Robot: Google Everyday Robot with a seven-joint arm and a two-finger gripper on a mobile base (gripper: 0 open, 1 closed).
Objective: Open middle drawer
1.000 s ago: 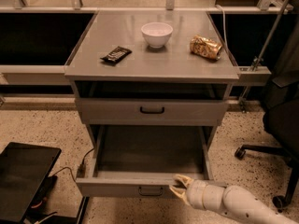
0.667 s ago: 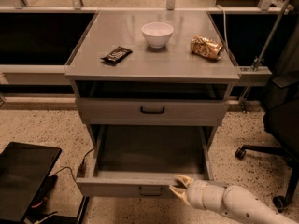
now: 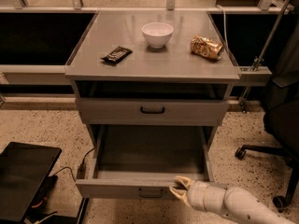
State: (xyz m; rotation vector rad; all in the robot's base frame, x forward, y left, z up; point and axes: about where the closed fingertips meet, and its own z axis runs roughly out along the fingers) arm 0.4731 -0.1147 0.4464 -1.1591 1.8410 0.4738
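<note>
The middle drawer [image 3: 117, 189] stands pulled well out of the cabinet, its bare floor showing, its front panel low in my view under the taller-fronted top drawer [image 3: 107, 111], which sits pushed in. My hand [image 3: 177, 189] is at that front panel's top edge, just right of the small black handle [image 3: 150, 193], and looks to be touching the lip. From this angle I cannot tell how far the hand is open or whether it has hold of anything.

I judge the opening all but done, so the step now is to finish cleanly rather than pull harder. If I draw any further, I keep the motion straight back along the runners. The hand sits off-centre to the right, and a sideways pull could skew the drawer in its slides. I go slowly and stop at the first resistance, since I cannot see the end stops.

When I let go, I lift the hand clear of the lip first, then back away, so I do not nudge the drawer shut. The bowl [image 3: 157, 34] and crushed can [image 3: 206, 47] on the tabletop [image 3: 154, 64] are well apart from my path.
</note>
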